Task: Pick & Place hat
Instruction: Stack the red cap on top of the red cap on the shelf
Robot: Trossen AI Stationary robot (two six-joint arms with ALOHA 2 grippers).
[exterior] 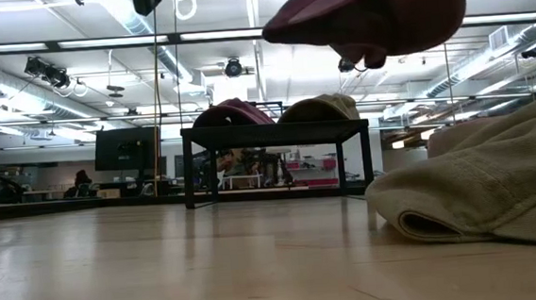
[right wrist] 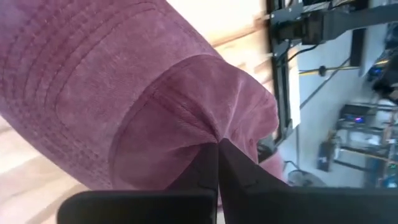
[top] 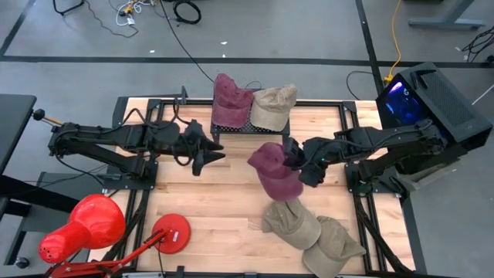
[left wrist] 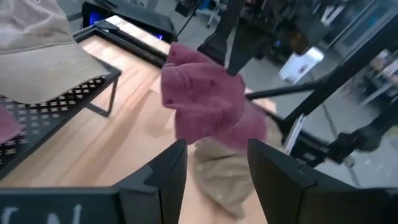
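Right gripper (top: pixel 297 158), clamped tight on a fold of a maroon hat (top: pixel 276 171), carries it in the air above the middle of the table (top: pixel 208 208), just near of the black rack (top: pixel 251 127) at the far edge. Two hats already sit on that rack: another maroon one (top: pixel 230 99) on the left, a tan one (top: pixel 274 105) on the right. Two more tan hats (top: pixel 309 232) lie on the near right of the table, yet to be moved. Left gripper (top: pixel 210 154) is moving, half open and empty, left of the rack. Judging by this, the job looks about half done.
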